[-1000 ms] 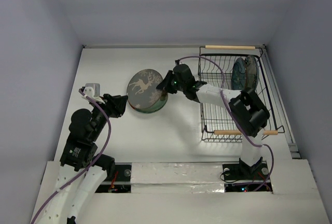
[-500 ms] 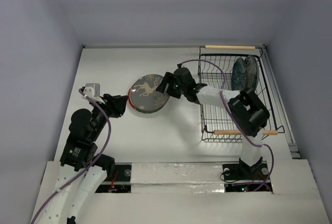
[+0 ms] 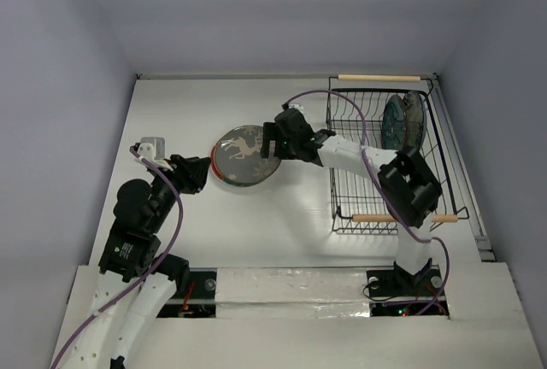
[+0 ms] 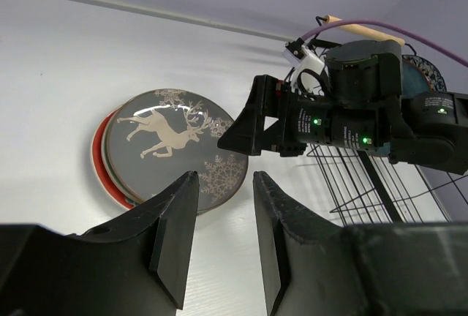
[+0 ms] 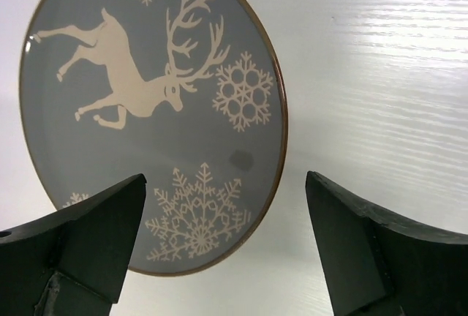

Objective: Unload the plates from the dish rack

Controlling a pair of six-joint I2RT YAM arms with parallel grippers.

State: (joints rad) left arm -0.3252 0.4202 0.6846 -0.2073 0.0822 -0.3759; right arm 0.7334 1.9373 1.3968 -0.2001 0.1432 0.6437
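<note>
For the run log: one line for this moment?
deer plate on stack | right gripper open over it | left gripper open | plates in dish rack

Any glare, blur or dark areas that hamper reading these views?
Right wrist: deer plate sharp and evenly lit; streaky glare on the table to its right; right end effector dark, soft-edged near the lens. Left wrist: small glints on the plate; left end effector nearly a black silhouette. Top external: even, soft light; plates in the dish rack too small to read.
</note>
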